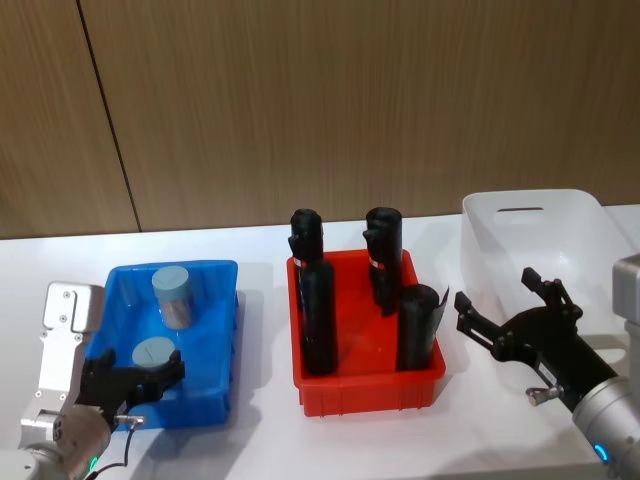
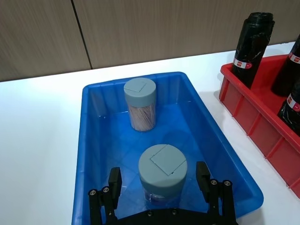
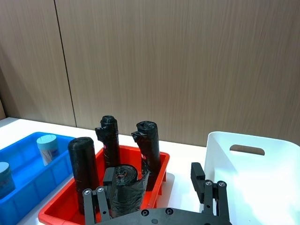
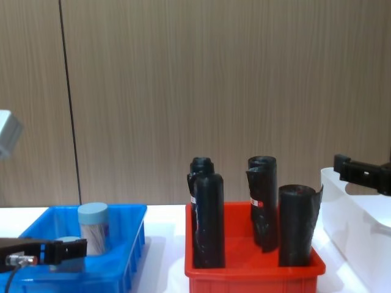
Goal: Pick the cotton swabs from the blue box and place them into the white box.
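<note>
Left gripper: hovering low over the near end of the blue box; jaws spread wide, one on each side of the near jar, not closing on it; holding nothing.
Why placed so: judging that it is lining up a side grasp below the lid; the gap either side is giving room to descend.
Near jar: standing upright in the near half of the blue box, lid up, between the open fingers.
Far jar: standing upright at the far end, well apart from the near jar, so not crowding the grasp.
Blue box walls: low, but the fingers are working close to them; snag risk on the lift.
Red bin: sitting mid-table between the blue and white boxes, holding tall black rolls.
Obstruction: the rolls are standing in the carry path; judging the jar needs lifting over them.
Right gripper: idling between the red bin and white box, jaws wide apart, empty.
White box: standing at far right; no jar visible inside.
</note>
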Tool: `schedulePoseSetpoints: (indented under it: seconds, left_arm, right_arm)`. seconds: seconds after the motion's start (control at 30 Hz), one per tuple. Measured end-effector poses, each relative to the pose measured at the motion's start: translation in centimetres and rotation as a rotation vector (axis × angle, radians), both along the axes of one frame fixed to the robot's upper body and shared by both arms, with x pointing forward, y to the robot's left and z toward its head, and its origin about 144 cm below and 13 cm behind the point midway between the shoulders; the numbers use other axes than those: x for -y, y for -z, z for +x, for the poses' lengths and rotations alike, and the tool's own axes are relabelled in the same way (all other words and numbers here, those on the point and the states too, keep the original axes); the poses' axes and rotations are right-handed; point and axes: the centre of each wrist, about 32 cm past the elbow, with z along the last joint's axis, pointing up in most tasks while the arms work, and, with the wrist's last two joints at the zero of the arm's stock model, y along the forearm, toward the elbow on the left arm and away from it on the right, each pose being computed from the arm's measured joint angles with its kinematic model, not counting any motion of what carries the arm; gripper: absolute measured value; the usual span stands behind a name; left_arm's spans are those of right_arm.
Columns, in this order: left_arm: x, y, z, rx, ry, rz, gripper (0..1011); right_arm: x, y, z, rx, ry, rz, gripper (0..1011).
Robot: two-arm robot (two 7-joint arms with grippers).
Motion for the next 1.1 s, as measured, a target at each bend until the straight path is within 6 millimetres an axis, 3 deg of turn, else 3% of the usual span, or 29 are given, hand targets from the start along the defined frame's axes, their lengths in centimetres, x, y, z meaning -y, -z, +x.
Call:
schedulePoseSetpoints:
  seconds: [0.6, 0.8, 1.03, 1.1]
  left_arm:
    - [-1.0, 1.7, 0.9, 0.008, 0.033, -0.053, 995]
    - [-1.1, 2.0, 1.1, 0.008, 0.040, -0.052, 886]
    - [-1.2, 2.1, 1.1, 0.006, 0.041, -0.044, 663]
    - [-1.2, 2.1, 1.1, 0.006, 0.041, -0.039, 658]
  right_arm:
    - [0.0, 0.0, 0.0, 0.000, 0.000, 0.000, 1001]
    - [0.0, 0.0, 0.0, 0.000, 0.000, 0.000, 1001]
    - [0.0, 0.0, 0.0, 0.000, 0.000, 0.000, 1002]
    - [0.0, 0.0, 0.0, 0.000, 0.000, 0.000, 1001]
